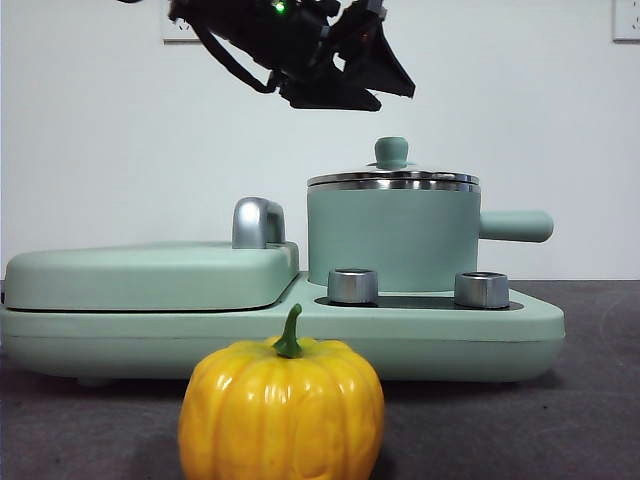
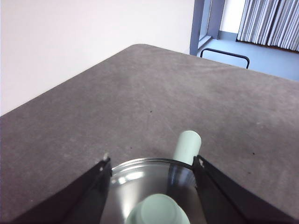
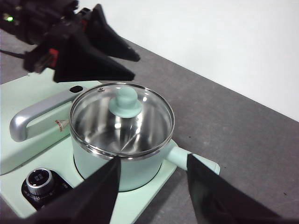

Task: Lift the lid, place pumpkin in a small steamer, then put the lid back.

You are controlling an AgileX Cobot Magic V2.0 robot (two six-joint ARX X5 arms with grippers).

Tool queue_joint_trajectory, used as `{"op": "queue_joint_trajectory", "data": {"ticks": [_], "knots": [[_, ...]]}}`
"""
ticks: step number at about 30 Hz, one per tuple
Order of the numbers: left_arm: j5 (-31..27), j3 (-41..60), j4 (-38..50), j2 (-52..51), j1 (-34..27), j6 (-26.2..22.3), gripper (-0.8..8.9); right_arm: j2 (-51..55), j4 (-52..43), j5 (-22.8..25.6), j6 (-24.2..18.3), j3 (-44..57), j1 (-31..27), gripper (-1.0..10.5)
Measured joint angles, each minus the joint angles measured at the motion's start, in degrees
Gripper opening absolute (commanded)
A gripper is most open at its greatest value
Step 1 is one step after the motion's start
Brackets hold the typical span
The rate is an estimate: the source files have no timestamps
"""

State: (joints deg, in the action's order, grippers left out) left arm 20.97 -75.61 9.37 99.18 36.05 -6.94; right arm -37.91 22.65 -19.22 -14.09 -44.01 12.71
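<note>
The yellow-orange pumpkin [image 1: 282, 410] with its green stem stands on the table at the front. Behind it the mint-green small steamer [image 1: 392, 240] sits on the appliance, its handle [image 1: 515, 226] pointing right. The glass lid [image 1: 392, 178] rests on the steamer, its knob [image 1: 391, 152] on top. My left gripper [image 1: 350, 85] hangs open a little above the knob and slightly left of it. In the left wrist view the lid [image 2: 135, 179] lies between its spread jaws. My right gripper [image 3: 153, 159] is open and empty, off to the side of the steamer [image 3: 140, 172].
The wide flat griddle cover [image 1: 150, 275] with its chrome handle [image 1: 257, 222] takes up the appliance's left half. Two steel knobs [image 1: 352, 285] [image 1: 481, 289] stand in front of the steamer. Dark grey table [image 2: 140, 93] stretches beyond, up to a white wall.
</note>
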Motion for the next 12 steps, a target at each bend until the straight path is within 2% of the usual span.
{"op": "queue_joint_trajectory", "data": {"ticks": [12], "knots": [[0.0, -0.17, -3.52, 1.07, 0.0, 0.59, 2.8, 0.0, 0.55, 0.0, 0.0, 0.0, 0.0, 2.3]]}}
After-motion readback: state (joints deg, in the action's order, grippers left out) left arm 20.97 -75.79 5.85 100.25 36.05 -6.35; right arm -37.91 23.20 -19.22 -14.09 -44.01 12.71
